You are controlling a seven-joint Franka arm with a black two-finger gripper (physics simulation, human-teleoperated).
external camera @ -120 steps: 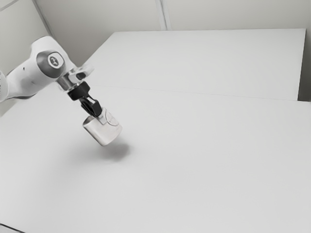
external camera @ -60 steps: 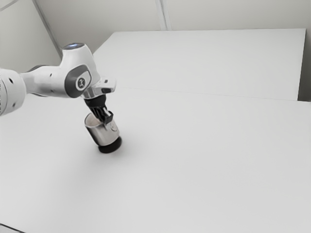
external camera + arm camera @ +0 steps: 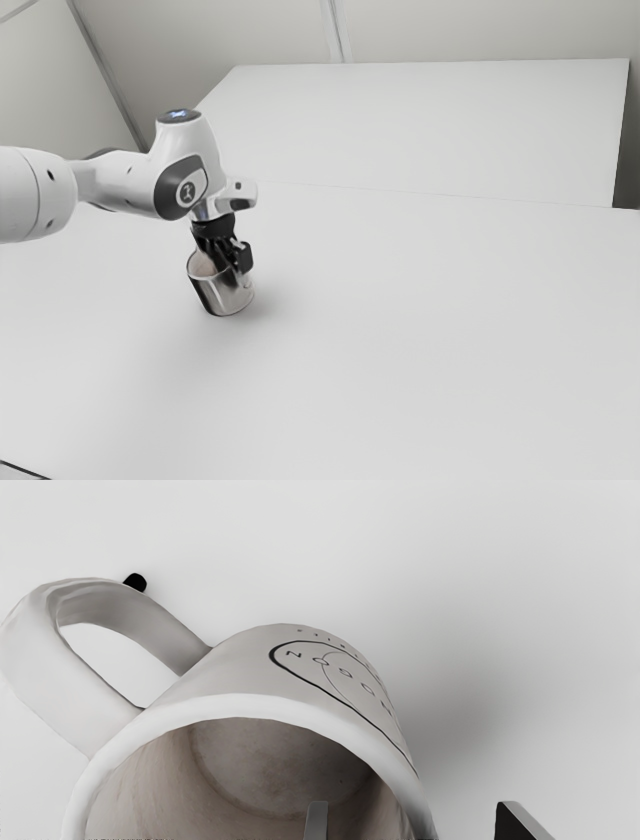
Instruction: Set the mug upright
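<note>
Gripper (image 3: 235, 262) spread wide — one finger (image 3: 317, 822) inside the tilted mug (image 3: 235, 672), the other outside its wall, rounded rim, broad looped handle (image 3: 30, 655), smooth pale side — dark lettering (image 3: 345, 672)

One mug (image 3: 228, 296), one handle (image 3: 30, 655), one white arm (image 3: 125, 180) and two fingers (image 3: 244, 258).
</note>
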